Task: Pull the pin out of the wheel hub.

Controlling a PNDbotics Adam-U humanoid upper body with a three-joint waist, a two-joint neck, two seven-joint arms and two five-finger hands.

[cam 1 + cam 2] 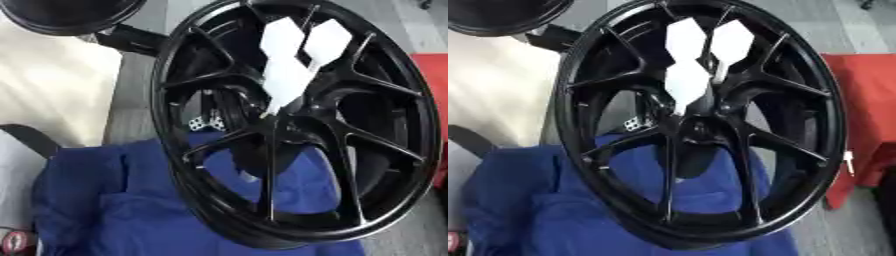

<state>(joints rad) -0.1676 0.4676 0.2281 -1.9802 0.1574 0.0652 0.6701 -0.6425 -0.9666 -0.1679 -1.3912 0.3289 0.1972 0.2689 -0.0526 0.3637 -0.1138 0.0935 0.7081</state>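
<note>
Pin [293,62] with three flat white fins sticks out of the middle of the black wheel [702,125], its long way running from the hub up and a bit right. Shiny round wheel stands tilted on soft blue cloth [114,210], its rim near a red thing [868,100]. No fingers show.

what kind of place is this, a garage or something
Probably a workshop or test bench: a black spoked alloy wheel stands on crumpled blue cloth, white-finned pin in its hub, red cloth alongside.
</note>
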